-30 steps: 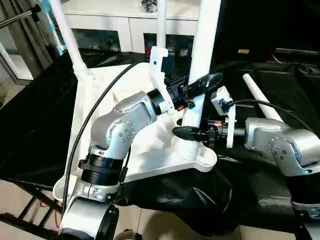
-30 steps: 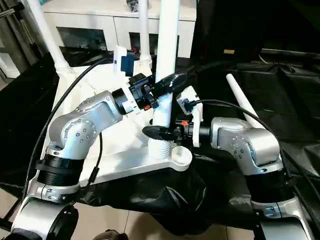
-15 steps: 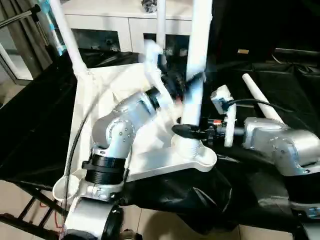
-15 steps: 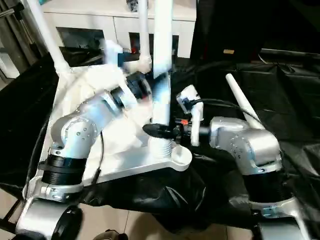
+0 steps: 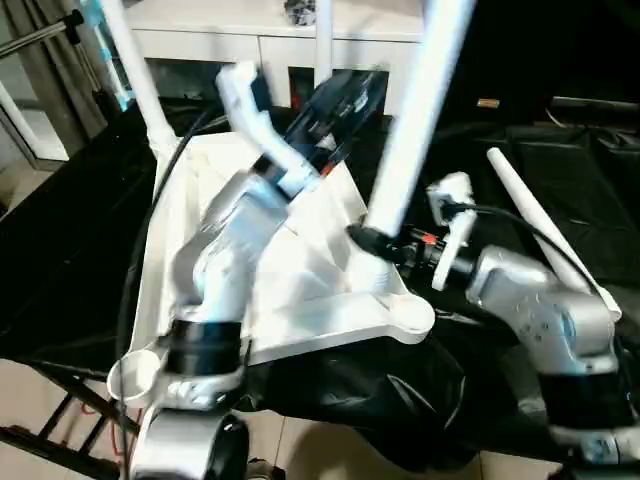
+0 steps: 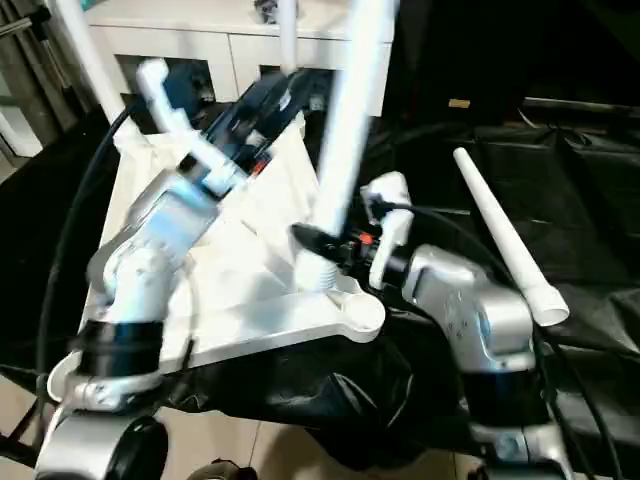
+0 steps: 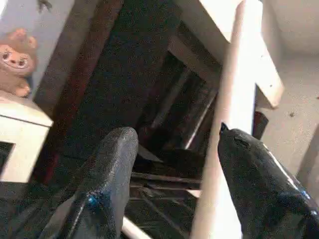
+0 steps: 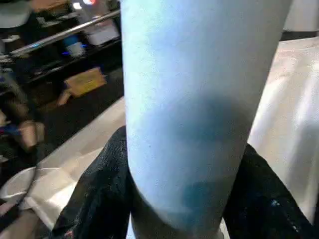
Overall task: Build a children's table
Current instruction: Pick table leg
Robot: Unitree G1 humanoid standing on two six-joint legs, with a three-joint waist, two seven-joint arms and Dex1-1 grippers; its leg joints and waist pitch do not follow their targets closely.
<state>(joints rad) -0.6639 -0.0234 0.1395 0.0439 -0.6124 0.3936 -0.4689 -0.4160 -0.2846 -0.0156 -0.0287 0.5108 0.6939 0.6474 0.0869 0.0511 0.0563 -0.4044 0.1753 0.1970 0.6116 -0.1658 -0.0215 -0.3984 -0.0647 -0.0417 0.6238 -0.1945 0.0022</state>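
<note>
Far left, upside-down white tabletop (image 5: pixel 300 300) on black sheeting, two legs already upright in its rear sockets; above it, left gripper (image 5: pixel 335 110) raised, fingers (image 7: pixel 107 169) spread wide on nothing. Centre, tilted leg (image 5: pixel 415 120) at near corner socket, clamped low by right gripper (image 5: pixel 375 240); far right, loose leg (image 6: pixel 500 235) lying on sheeting.

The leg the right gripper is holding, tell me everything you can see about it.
The leg is a long, smooth white tube of plastic look. It leans with its top toward the robot's right and runs out of the head views above. Its ribbed foot sits at the near corner socket of the upturned tabletop. The right gripper is shut on it just above that foot, one black finger on each side in the right wrist view.
</note>
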